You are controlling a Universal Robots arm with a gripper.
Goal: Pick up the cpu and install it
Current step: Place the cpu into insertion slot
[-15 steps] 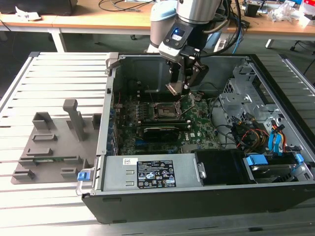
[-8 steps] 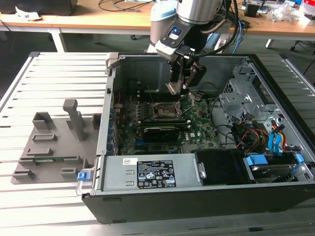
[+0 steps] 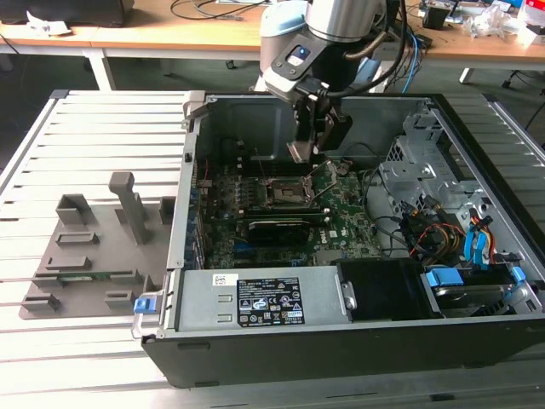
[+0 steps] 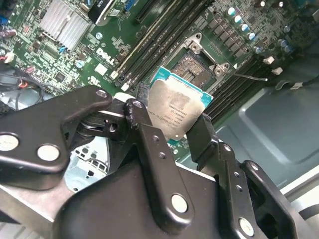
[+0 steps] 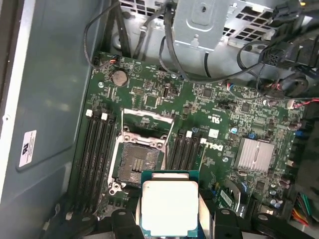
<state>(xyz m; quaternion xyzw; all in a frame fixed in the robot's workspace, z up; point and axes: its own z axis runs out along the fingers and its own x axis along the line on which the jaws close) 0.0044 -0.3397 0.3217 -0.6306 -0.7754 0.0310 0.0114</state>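
Note:
The cpu (image 4: 175, 110) (image 5: 168, 206) is a flat square chip with a dull silver top and a teal rim. My gripper (image 4: 172, 122) (image 3: 308, 153) is shut on it, one black finger (image 4: 142, 124) on each side. It hangs in the air above the green motherboard (image 5: 199, 114) inside the open computer case (image 3: 477, 145). The black cpu socket (image 5: 139, 159) (image 4: 195, 64) (image 3: 285, 194) lies open below, its metal frame (image 5: 148, 119) lifted and nothing in it. In the first wrist view the chip sits just short of the socket.
Black memory slots (image 5: 97, 149) flank the socket. A silver heatsink (image 5: 255, 155) and loose cables (image 5: 174, 50) lie close by, with the drive cage (image 3: 417, 166) at the exterior view's right. A grey parts holder (image 3: 94, 247) rests on the slatted table at the exterior view's left.

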